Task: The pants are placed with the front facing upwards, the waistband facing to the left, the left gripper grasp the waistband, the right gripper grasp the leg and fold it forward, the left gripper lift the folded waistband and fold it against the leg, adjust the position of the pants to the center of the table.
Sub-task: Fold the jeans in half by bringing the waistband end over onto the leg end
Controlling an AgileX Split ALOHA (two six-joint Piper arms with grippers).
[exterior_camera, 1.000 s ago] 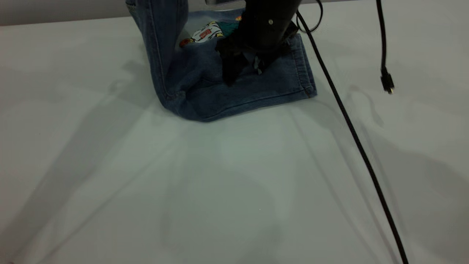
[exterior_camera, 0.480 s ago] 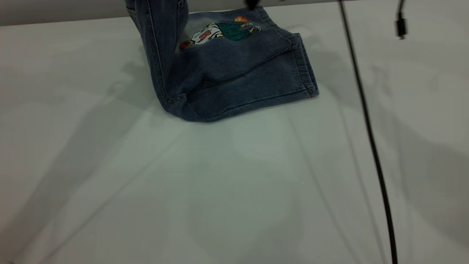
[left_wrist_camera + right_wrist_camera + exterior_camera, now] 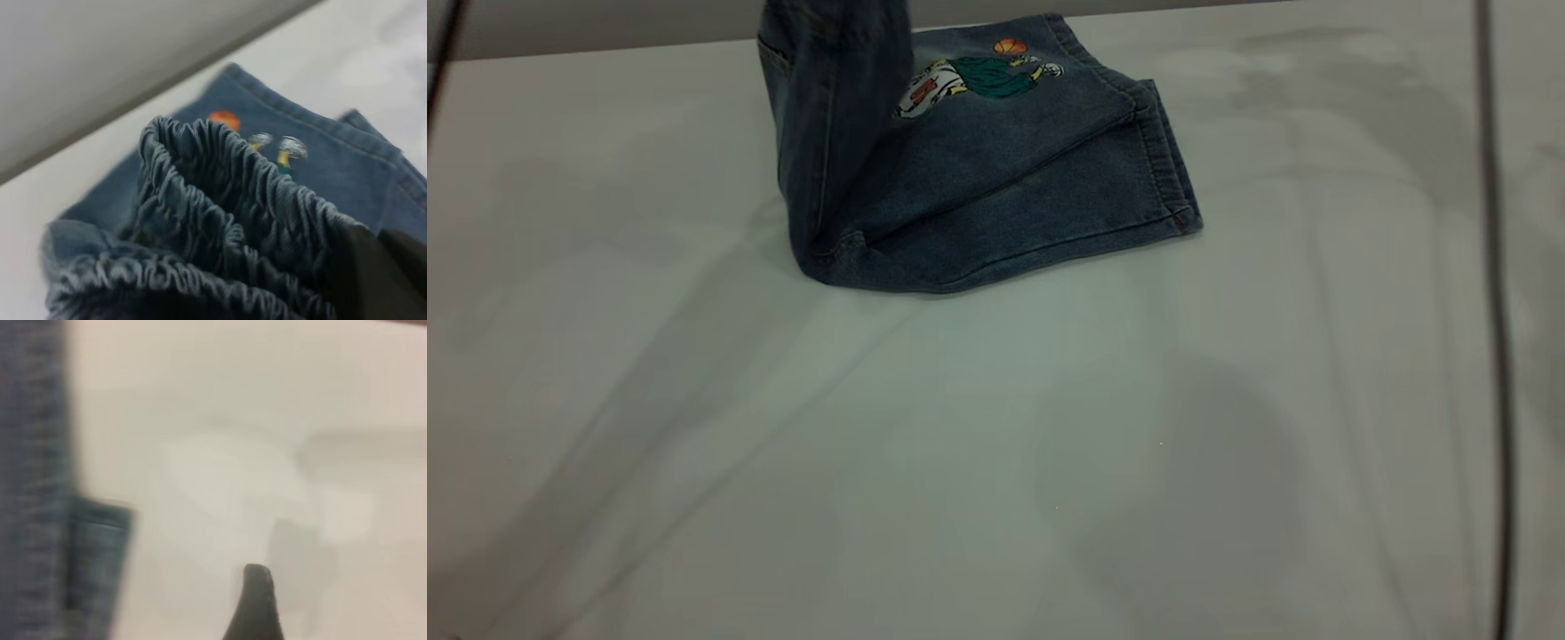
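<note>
The blue denim pants (image 3: 996, 196) lie folded at the far middle of the white table (image 3: 996, 444), with the cartoon print (image 3: 978, 76) facing up. Their left part stands up from the table and runs out of the exterior view's top edge. In the left wrist view the ruffled waistband (image 3: 220, 200) is bunched and raised, and my left gripper (image 3: 363, 273) is shut on it. My right gripper shows only one dark fingertip (image 3: 257, 587), over bare table, apart from the pants' hem (image 3: 93, 560) and holding nothing.
A black cable (image 3: 1498, 356) hangs down the right side of the exterior view. Another dark cable (image 3: 445, 44) crosses the top left corner. The table's far edge (image 3: 605, 44) runs just behind the pants.
The right arm, which was pressing on the folded pants, has lifted away and left the exterior view. Its cable swung to the right. The raised waistband part has shifted slightly right.
</note>
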